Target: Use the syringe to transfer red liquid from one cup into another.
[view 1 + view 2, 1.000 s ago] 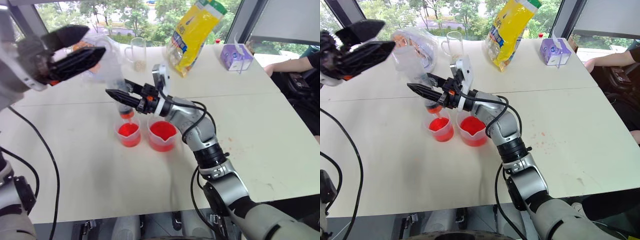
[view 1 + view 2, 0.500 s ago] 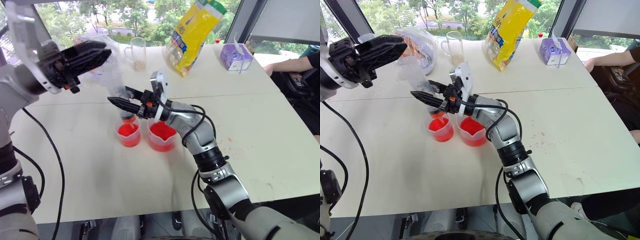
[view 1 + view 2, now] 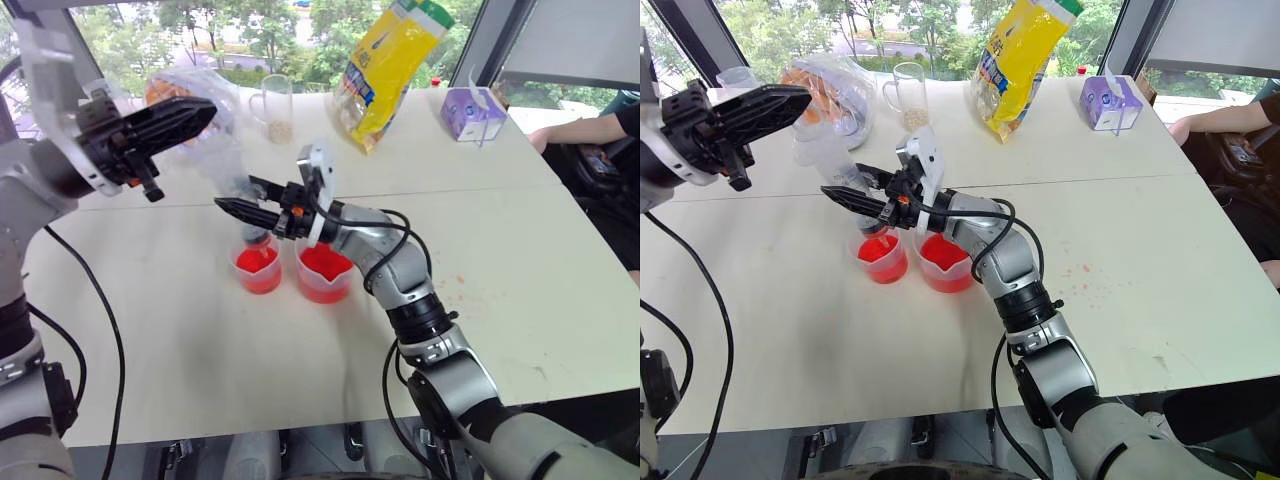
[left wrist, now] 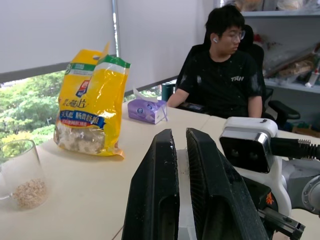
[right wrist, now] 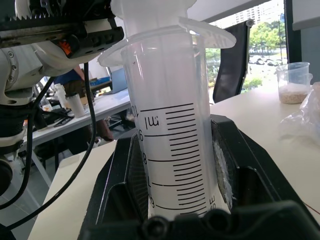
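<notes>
My right gripper [image 3: 235,193] is shut on the barrel of the clear syringe [image 5: 170,140], which it holds tilted. The syringe's tip [image 3: 257,238] hangs just over the smaller clear cup [image 3: 258,268], which holds red liquid. The wider spouted cup [image 3: 325,272] stands right beside it, also with red liquid [image 3: 326,260] in it. My left gripper [image 3: 200,112] is up at the syringe's top end. It is shut, and a pale strip of the plunger [image 4: 182,200] shows between its fingers.
At the back of the white table [image 3: 500,260] stand a yellow bag [image 3: 385,65], a glass mug [image 3: 273,105] with grains and a purple tissue box [image 3: 470,112]. A clear plastic bag [image 3: 225,100] lies behind my left gripper. A person [image 4: 225,75] sits at the table's right end.
My left gripper has gone from wide open to shut at the syringe's top end. The right gripper and the syringe have sunk a little, and both cups have stayed put.
</notes>
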You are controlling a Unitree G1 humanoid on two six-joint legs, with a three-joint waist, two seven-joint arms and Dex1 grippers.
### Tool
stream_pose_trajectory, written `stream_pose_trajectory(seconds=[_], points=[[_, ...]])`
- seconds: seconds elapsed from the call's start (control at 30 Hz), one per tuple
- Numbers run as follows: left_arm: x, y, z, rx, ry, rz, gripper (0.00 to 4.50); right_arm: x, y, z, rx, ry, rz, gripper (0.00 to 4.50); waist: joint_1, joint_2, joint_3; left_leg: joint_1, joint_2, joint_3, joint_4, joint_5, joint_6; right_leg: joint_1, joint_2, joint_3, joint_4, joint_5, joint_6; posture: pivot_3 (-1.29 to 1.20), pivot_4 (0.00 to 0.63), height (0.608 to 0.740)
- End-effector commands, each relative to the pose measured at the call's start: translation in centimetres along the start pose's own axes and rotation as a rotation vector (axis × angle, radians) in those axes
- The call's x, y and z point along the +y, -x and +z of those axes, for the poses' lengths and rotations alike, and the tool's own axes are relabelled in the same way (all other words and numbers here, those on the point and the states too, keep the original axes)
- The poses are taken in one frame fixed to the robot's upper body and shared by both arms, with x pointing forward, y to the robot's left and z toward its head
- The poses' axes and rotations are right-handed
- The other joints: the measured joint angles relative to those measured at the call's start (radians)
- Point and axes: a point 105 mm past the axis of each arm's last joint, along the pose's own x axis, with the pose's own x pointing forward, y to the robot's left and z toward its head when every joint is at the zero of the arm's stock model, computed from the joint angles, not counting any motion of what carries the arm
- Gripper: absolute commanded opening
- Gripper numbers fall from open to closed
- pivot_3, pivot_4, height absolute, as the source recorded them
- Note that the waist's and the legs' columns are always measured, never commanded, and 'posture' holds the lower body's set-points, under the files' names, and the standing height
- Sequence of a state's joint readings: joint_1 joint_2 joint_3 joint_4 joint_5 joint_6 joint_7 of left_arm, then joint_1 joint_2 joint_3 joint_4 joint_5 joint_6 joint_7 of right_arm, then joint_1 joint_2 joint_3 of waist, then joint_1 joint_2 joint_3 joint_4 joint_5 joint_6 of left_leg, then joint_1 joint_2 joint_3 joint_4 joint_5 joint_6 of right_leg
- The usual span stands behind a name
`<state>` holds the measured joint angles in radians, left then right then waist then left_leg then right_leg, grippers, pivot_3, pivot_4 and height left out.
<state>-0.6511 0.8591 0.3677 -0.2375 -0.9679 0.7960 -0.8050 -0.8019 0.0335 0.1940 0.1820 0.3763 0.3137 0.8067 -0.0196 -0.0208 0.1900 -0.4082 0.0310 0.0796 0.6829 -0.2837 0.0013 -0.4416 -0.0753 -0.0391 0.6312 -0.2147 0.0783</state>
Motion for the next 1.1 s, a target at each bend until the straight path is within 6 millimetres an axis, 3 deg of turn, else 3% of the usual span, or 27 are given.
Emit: stream_pose_trajectory(seconds=[0.03,0.47,0.77,0.87,1.07,1.1], points=[[-1.6,-0.7,-1.6,0.064,0.012,-0.082,0.05,0.0,-0.7,4.7,-0.135,0.079,0.009,1.39,0.0,0.0,0.0,0.0,0.0,0.0,0.0,0.0,0.0,0.0,0.0,0.0,0.0,0.0,0.0,0.0,0.15,0.74],[-2.6,-0.9,-2.9,0.1,0.031,-0.112,0.05,0.2,-1.1,7.0,-0.191,0.068,0.021,1.39,0.0,0.0,0.0,0.0,0.0,0.0,0.0,0.0,0.0,0.0,0.0,0.0,0.0,0.0,0.0,0.0,0.15,0.74],[-1.5,-0.9,-1.5,0.061,0.016,-0.062,0.05,0.7,-1.0,5.3,-0.147,0.033,0.033,1.39,0.0,0.0,0.0,0.0,0.0,0.0,0.0,0.0,0.0,0.0,0.0,0.0,0.0,0.0,0.0,0.0,0.15,0.74],[-0.7,-0.7,-0.7,0.039,0.009,-0.029,1.1,1.2,-1.1,4.6,-0.133,0.01,0.049,1.39,0.002,0.0,0.0,0.0,0.0,0.0,0.0,0.0,0.0,0.0,0.0,0.0,0.0,0.0,0.0,0.0,0.15,0.74],[1.1,0.1,1.2,-0.014,-0.021,0.04,4.13,1.9,-1.2,3.8,-0.116,-0.02,0.057,1.39,-0.001,0.0,0.0,0.0,0.0,0.0,0.0,0.0,0.0,0.0,0.0,0.0,0.0,0.0,0.0,0.0,0.15,0.74],[1.2,0.3,1.4,-0.014,-0.029,0.045,4.41,1.9,-1.2,3.8,-0.116,-0.022,0.054,1.39,-0.001,0.0,0.0,0.0,0.0,0.0,-0.001,0.0,0.0,0.0,0.0,0.0,0.0,0.0,0.0,0.0,0.15,0.74]])
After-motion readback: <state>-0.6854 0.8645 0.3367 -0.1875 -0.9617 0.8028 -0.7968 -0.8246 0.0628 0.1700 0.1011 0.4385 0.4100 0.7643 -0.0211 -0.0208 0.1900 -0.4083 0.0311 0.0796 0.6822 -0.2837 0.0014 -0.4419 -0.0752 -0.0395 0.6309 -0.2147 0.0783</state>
